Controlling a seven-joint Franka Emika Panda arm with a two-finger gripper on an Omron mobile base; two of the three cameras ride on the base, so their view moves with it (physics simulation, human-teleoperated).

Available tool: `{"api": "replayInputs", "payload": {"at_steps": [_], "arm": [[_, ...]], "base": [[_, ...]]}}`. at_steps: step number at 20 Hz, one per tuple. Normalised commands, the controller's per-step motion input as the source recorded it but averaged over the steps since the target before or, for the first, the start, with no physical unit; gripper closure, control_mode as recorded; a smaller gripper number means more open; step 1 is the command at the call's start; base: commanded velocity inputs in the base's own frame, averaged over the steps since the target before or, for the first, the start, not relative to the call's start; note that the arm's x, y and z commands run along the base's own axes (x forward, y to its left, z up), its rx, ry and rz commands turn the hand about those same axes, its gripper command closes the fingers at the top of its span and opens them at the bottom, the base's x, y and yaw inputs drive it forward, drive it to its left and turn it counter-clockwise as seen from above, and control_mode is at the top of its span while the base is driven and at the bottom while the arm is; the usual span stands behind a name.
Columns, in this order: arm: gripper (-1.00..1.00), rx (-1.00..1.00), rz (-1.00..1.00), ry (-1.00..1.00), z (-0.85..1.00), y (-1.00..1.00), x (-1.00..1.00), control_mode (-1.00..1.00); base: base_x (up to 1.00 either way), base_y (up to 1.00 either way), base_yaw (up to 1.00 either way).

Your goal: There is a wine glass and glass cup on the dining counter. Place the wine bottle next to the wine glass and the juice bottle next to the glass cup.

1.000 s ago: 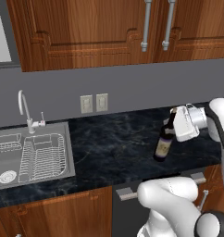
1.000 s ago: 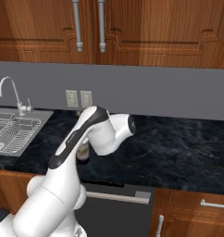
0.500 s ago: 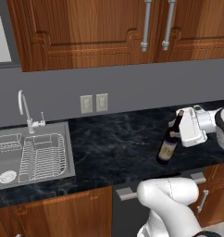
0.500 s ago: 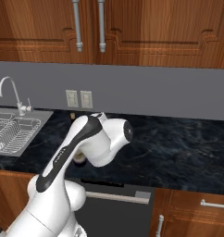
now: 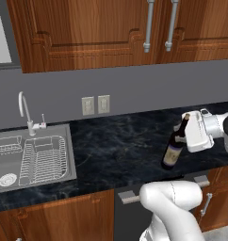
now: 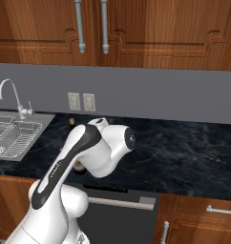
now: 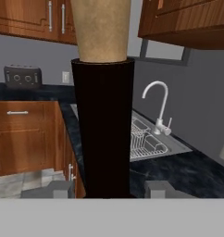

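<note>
The wine bottle [image 5: 174, 147], dark with a tan top and a cream label, leans over the black worktop [image 5: 120, 150] near its front edge. My gripper [image 5: 183, 137] is shut on its neck, reaching in from the right. In the hand view the dark neck [image 7: 103, 134] rises between the fingertips [image 7: 53, 190], with the tan top [image 7: 101, 30] above. In the right base view my arm covers most of the bottle; its top [image 6: 72, 121] and base [image 6: 78, 165] peek out. The wine glass, glass cup, juice bottle and dining counter are out of view.
A steel sink with a wire rack [image 5: 36, 160] and a faucet [image 5: 25, 110] sits at the left of the worktop. Wall outlets [image 5: 95, 104] and wooden cabinets [image 5: 134, 33] are behind it. A toaster [image 7: 22, 76] stands on a far counter.
My gripper has carried the wine bottle to the right and toward the worktop's front edge. The bottle now leans more than before.
</note>
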Motion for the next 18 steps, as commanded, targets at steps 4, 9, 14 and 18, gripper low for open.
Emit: {"api": "replayInputs", "payload": {"at_steps": [4,9,14,18], "arm": [[1.00,0.00,0.00,0.00,0.00,0.00,0.00,-1.00],[1.00,0.00,0.00,0.00,0.00,0.00,0.00,-1.00],[1.00,0.00,0.00,0.00,0.00,0.00,0.00,-1.00],[1.00,0.00,0.00,0.00,0.00,0.00,0.00,1.00]], "base": [[0.00,0.00,0.00],[0.00,0.00,0.00],[0.00,0.00,0.00],[-0.19,0.01,-0.02]]}}
